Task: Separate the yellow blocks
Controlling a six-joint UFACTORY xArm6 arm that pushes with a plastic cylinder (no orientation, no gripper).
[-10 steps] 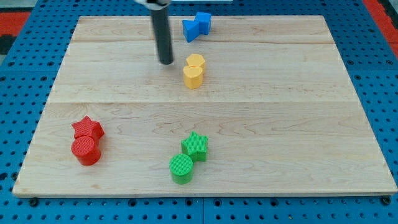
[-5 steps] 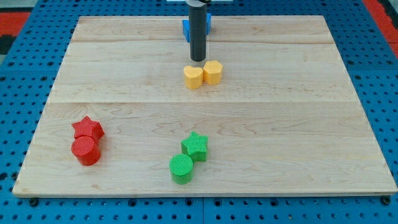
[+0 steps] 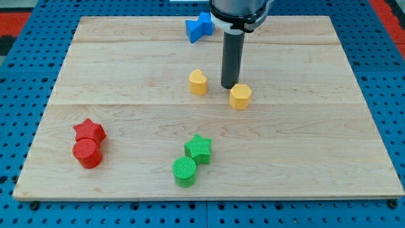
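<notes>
Two yellow blocks lie apart near the board's middle. The yellow heart-like block (image 3: 198, 82) is on the left; the yellow hexagon block (image 3: 240, 96) is to its right and slightly lower. My tip (image 3: 229, 86) stands between them, touching or nearly touching the hexagon's upper left edge and well clear of the heart block.
Blue blocks (image 3: 200, 26) sit at the view's top, just left of the rod. A red star (image 3: 89, 131) and red cylinder (image 3: 87, 152) sit at lower left. A green star (image 3: 199, 148) and green cylinder (image 3: 185, 171) sit at bottom centre. The wooden board (image 3: 316, 139) rests on blue pegboard.
My tip moved right and down, passing between the yellow blocks. The hexagon was pushed right and down, away from the heart block, which shifted slightly.
</notes>
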